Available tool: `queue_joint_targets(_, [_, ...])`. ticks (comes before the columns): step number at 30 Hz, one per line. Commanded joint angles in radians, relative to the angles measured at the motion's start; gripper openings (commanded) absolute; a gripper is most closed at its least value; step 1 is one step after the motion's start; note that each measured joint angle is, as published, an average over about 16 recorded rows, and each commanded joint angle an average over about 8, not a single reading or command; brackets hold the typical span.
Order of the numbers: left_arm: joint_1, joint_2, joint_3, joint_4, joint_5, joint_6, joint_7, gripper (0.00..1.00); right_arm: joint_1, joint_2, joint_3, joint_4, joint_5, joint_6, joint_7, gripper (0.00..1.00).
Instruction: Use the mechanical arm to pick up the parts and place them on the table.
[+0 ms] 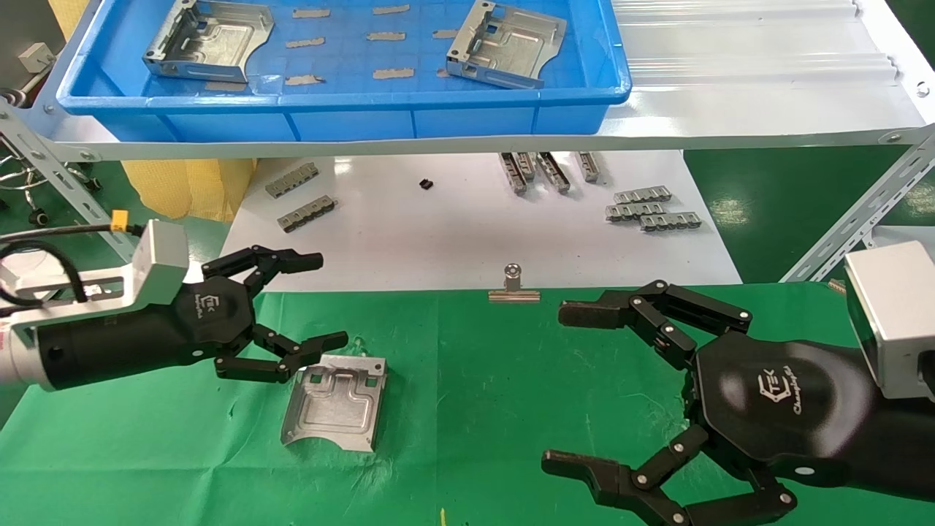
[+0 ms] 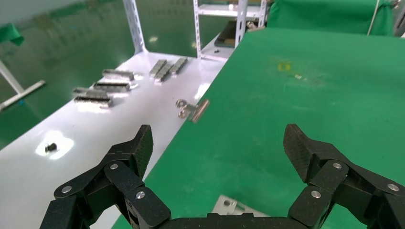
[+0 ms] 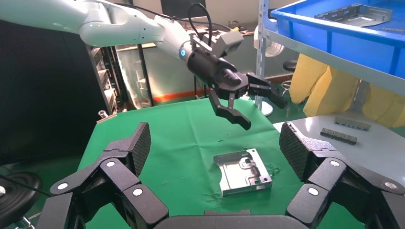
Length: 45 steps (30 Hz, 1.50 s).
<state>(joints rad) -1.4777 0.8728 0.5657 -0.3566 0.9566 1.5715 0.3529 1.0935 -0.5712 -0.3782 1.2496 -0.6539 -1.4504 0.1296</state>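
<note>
One silver-grey bracket lies flat on the green table, its curved cut-out toward the near edge. My left gripper is open and empty, hovering well above and left of the bracket's far corner. The left wrist view shows its open fingers with the bracket's corner below the palm. My right gripper is open and empty over the cloth at the right. The right wrist view shows the bracket and the left gripper above it. Two more brackets lie in the blue tray.
The blue tray sits on a raised white shelf with slanted metal braces. Behind the cloth a white sheet holds small grey notched strips. A silver clip pins the cloth's far edge.
</note>
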Motion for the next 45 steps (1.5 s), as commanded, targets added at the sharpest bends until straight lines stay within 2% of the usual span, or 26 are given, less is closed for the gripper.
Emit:
queue_joint_targets(1, [0.019,-0.012,-0.013,-0.043,-0.011,-0.004,-0.025,1.00,0.000,0.000,0.000,0.000,0.000,0.000,0.000,1.00])
queue_joint_targets(38, [0.365,-0.237,-0.259,-0.840,-0.205,-0.069,-0.490,1.00,0.000,0.000,0.000,0.000,0.000,0.000,0.000,1.00])
queue_joint_targets(45, [0.410,-0.266,-0.291,-0.944,-0.230,-0.076,-0.547,1.00,0.000,0.000,0.000,0.000,0.000,0.000,0.000,1.00])
